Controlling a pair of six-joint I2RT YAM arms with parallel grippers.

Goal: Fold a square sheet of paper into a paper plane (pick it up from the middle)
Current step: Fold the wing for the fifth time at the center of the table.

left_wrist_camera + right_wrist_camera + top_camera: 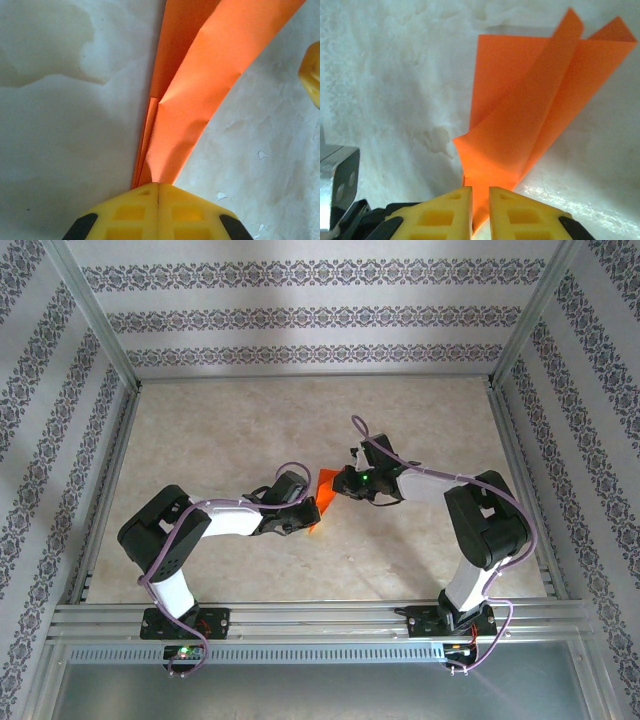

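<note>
Left pincer (158, 186) pressed shut on the folded sheet of paper (200, 90), near the middle of the surface (250, 430). Right pincer (480, 197) slightly spread, paper in its gap. Creases and layers in; flaps loose, folding looks part done.

Bright, even light is being thrown from above, and only soft shadows are being cast under the arms (225, 515). Darker shading is being shown on the orange paper (200, 90) just ahead of the left gripper (158, 186). The table (580, 200) is being washed pale, and glare is being picked up just right of the right gripper (480, 192).
</note>
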